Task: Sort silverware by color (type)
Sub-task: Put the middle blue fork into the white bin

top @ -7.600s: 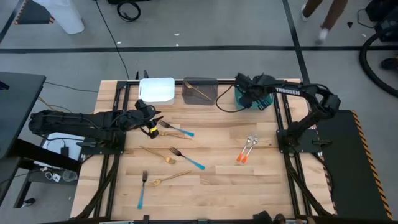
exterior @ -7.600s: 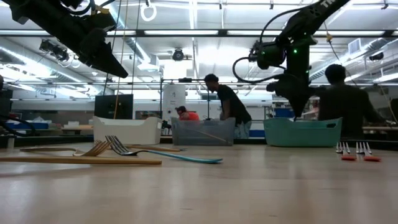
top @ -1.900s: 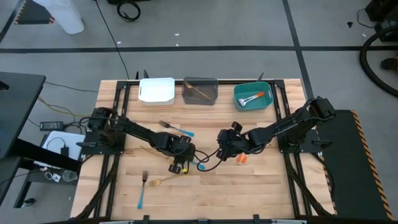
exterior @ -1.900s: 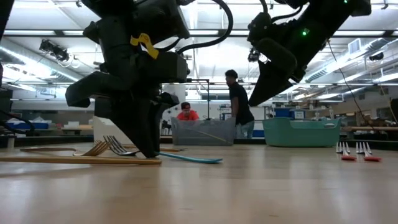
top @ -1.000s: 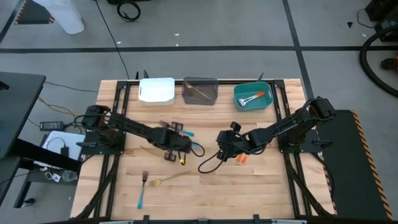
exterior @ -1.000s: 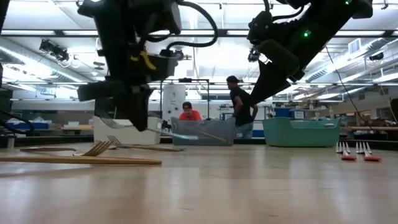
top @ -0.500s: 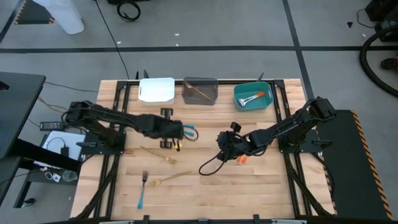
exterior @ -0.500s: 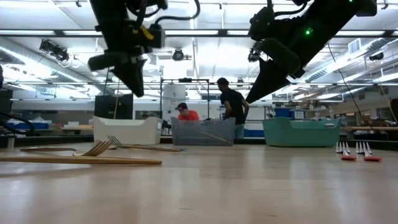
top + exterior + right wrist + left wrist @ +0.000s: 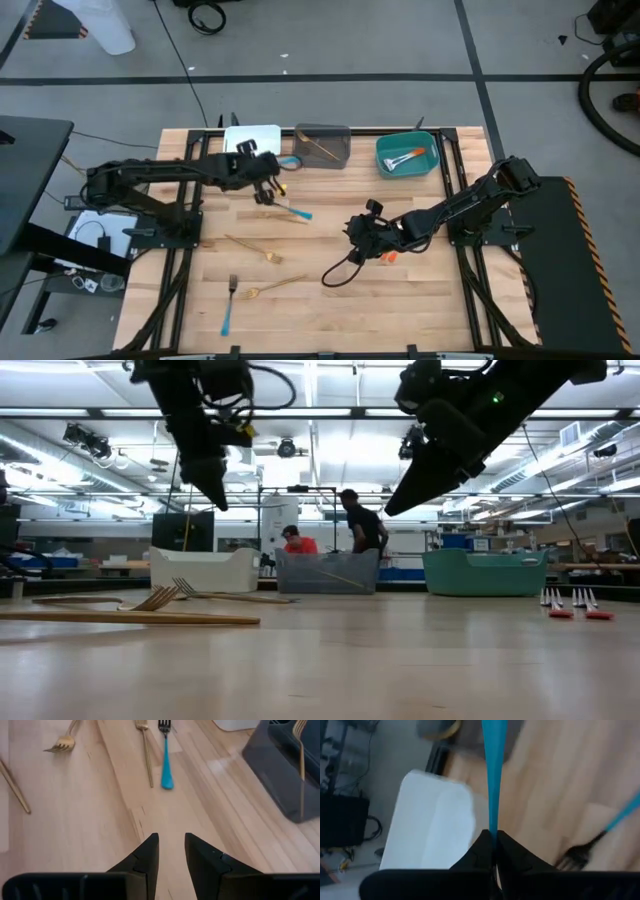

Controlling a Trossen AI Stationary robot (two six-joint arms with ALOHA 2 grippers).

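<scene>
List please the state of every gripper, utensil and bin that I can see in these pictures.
Left gripper: shut on blue-handled utensil, near white bin.
Right gripper: open, empty, above table.
Grey bin: holds gold utensil.
Teal bin: holds utensils.
Blue-handled fork: lying on table.

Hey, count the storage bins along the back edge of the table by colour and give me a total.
White rectangular plastic bin: 1
Dark grey rectangular plastic bin: 1
Teal rectangular plastic bin: 1
Total: 3
</scene>
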